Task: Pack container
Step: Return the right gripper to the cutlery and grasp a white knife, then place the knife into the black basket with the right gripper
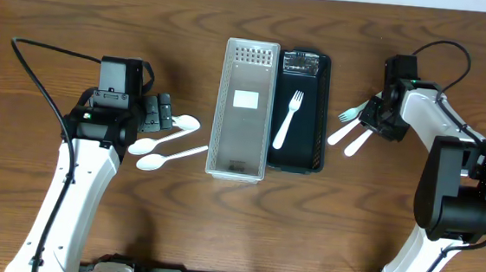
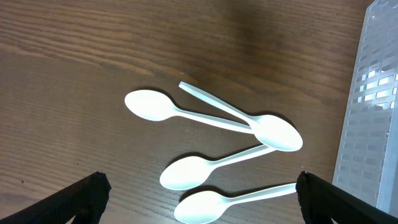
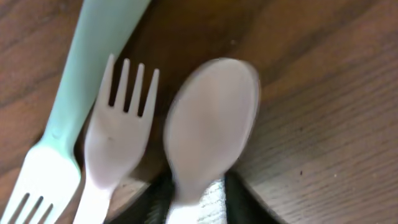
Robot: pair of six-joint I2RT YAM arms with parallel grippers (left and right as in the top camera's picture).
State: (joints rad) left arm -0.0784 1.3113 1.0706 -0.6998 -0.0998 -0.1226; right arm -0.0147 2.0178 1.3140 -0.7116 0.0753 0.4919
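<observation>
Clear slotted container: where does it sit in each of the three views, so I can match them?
Overhead: the clear slotted container stands at centre, beside the black tray.
Left wrist: only its perforated wall, along the right edge.
Right wrist: not in it.
Shared landmark: the white spoons lying left of it, in overhead and left wrist.

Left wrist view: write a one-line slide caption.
Four white spoons lie on the wooden table under the open left gripper, beside the perforated container.
</observation>
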